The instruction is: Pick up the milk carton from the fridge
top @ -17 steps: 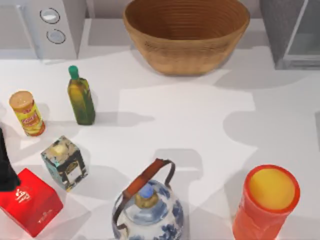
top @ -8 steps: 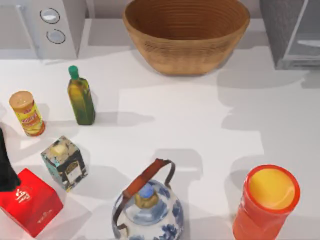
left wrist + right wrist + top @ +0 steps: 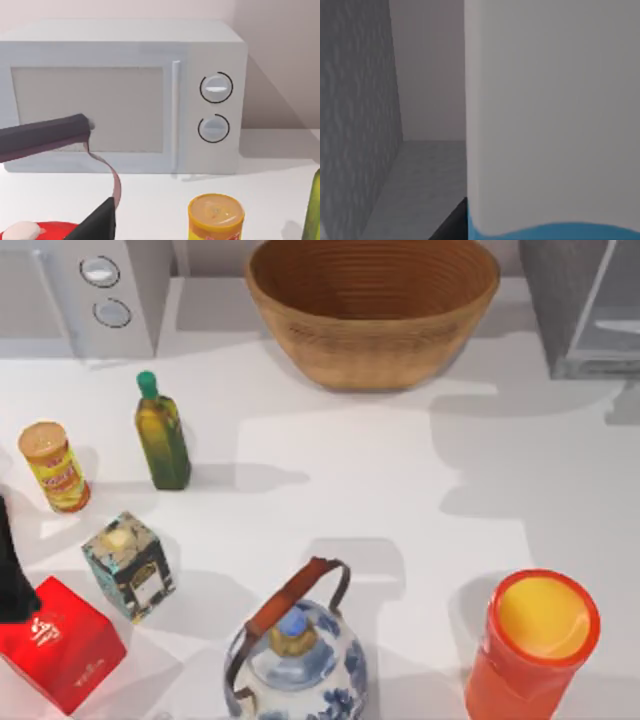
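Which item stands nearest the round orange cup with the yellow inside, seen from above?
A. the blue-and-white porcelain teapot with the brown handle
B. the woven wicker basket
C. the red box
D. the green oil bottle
A: the blue-and-white porcelain teapot stands beside the round orange cup along the table's near edge.

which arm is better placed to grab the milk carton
Right. Its wrist view sits close against the milk carton, with the fridge wall beside it. The left gripper is parked at the table's left by the red box.
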`<state>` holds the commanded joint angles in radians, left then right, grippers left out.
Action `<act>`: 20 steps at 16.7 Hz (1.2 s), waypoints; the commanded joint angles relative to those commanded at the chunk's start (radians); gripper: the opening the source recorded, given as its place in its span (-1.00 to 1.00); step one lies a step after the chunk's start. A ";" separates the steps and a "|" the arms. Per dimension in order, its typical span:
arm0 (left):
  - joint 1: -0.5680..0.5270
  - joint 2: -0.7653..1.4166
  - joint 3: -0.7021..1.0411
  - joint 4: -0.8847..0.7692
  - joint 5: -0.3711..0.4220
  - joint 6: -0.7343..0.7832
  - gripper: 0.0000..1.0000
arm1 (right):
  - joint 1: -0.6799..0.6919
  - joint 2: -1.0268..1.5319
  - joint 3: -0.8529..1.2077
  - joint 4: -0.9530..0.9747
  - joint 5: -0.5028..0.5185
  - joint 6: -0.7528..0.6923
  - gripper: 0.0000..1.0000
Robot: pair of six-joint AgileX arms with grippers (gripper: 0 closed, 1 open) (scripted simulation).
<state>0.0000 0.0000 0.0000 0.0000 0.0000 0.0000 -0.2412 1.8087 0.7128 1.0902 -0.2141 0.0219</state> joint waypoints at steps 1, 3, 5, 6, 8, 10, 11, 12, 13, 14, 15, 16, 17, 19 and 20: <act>0.000 0.000 0.000 0.000 0.000 0.000 1.00 | 0.002 -0.008 -0.003 -0.005 0.001 -0.001 -1.00; 0.000 0.000 0.000 0.000 0.000 0.000 1.00 | 0.011 -0.054 -0.020 -0.033 0.005 -0.003 -1.00; 0.000 0.000 0.000 0.000 0.000 0.000 1.00 | 0.025 -0.140 -0.052 -0.084 0.014 -0.005 -1.00; 0.000 0.000 0.000 0.000 0.000 0.000 1.00 | 0.034 -0.197 -0.073 -0.118 0.021 -0.006 -1.00; 0.000 0.000 0.000 0.000 0.000 0.000 1.00 | 0.052 -0.340 -0.127 -0.201 0.037 -0.009 -1.00; 0.000 0.000 0.000 0.000 0.000 0.000 1.00 | 0.073 -0.515 -0.196 -0.304 0.057 -0.010 -1.00; 0.000 0.000 0.000 0.000 0.000 0.000 1.00 | 0.085 -0.610 -0.234 -0.360 0.068 -0.010 -1.00; 0.000 0.000 0.000 0.000 0.000 0.000 1.00 | 0.097 -0.711 -0.274 -0.420 0.079 -0.011 -1.00; 0.000 0.000 0.000 0.000 0.000 0.000 1.00 | 0.109 -0.815 -0.316 -0.481 0.090 -0.011 -1.00; 0.000 0.000 0.000 0.000 0.000 0.000 1.00 | 0.121 -0.921 -0.359 -0.544 0.102 -0.011 -1.00; 0.000 0.000 0.000 0.000 0.000 0.000 1.00 | 0.134 -1.028 -0.401 -0.607 0.113 -0.012 -1.00; 0.000 0.000 0.000 0.000 0.000 0.000 1.00 | 0.147 -1.134 -0.444 -0.669 0.125 -0.012 -1.00; 0.000 0.000 0.000 0.000 0.000 0.000 1.00 | 0.159 -1.237 -0.484 -0.730 0.137 -0.012 -1.00; 0.000 0.000 0.000 0.000 0.000 0.000 1.00 | 0.183 -1.426 -0.560 -0.843 0.159 -0.014 -1.00; 0.000 0.000 0.000 0.000 0.000 0.000 1.00 | 0.194 -1.510 -0.593 -0.895 0.170 -0.015 -1.00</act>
<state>0.0000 0.0000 0.0000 0.0000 0.0000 0.0000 -0.0469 0.2988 0.1201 0.1954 -0.0441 0.0069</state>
